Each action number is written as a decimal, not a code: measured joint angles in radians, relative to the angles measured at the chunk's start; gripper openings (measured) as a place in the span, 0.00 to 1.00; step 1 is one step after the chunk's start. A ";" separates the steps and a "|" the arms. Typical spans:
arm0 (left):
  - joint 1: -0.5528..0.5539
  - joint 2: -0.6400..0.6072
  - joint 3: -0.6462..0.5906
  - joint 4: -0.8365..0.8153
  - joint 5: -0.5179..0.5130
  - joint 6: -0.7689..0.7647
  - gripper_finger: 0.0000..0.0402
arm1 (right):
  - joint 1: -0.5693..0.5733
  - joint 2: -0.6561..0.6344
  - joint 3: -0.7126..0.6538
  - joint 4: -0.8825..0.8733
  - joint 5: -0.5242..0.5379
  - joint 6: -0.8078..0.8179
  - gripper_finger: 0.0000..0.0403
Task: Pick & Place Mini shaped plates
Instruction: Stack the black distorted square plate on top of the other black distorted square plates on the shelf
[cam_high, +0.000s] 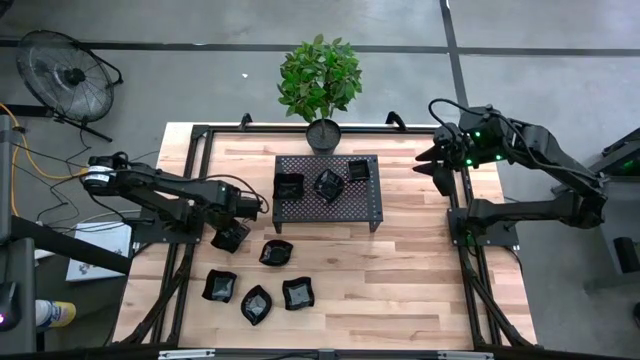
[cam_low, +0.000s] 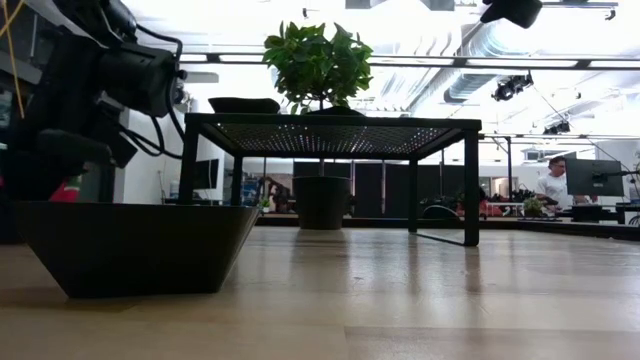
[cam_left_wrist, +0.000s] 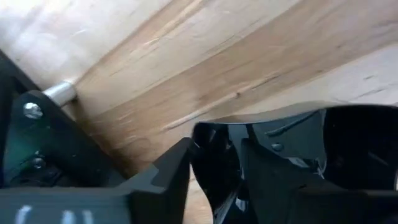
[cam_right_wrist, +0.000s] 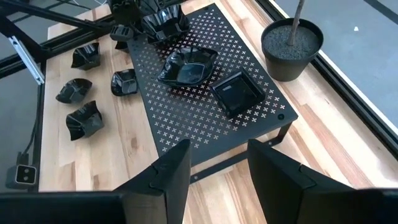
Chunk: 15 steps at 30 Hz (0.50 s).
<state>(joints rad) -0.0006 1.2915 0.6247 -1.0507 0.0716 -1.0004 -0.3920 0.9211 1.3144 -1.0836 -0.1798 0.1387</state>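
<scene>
Black glossy plates lie in two groups on the wooden table (cam_high: 400, 270). At the left, the left gripper (cam_high: 232, 232) is down at a plate (cam_high: 229, 238) on the table just left of the rack (cam_high: 328, 205); the left wrist view shows its fingers (cam_left_wrist: 165, 180) straddling that plate's rim (cam_left_wrist: 214, 180), one finger inside and one outside, closing on it. Four more plates sit on the wood nearby: one (cam_high: 276, 253) beside the gripper, then a front row of three (cam_high: 220, 286), (cam_high: 256, 304), (cam_high: 297, 293). On the rack, from left to right, rest a wavy plate (cam_high: 289, 186), another (cam_high: 329, 184) and a square one (cam_high: 358, 171). A potted plant (cam_high: 321, 85) stands behind the rack. At the right, the right gripper (cam_high: 438, 163) hangs above the table's right edge, holding nothing, its jaws apart.
</scene>
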 joint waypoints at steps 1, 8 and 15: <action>0.000 0.000 0.000 0.005 0.004 0.000 0.31 | 0.000 0.000 0.000 0.000 0.000 -0.006 0.38; 0.000 0.000 0.033 0.002 0.002 0.002 0.08 | 0.000 0.000 0.000 0.000 -0.004 -0.032 0.38; 0.000 0.000 0.084 -0.031 -0.007 0.022 0.01 | 0.000 0.000 0.000 -0.001 -0.004 -0.052 0.38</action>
<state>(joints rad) -0.0006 1.2915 0.7085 -1.0815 0.0647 -0.9785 -0.3920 0.9211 1.3144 -1.0847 -0.1837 0.0863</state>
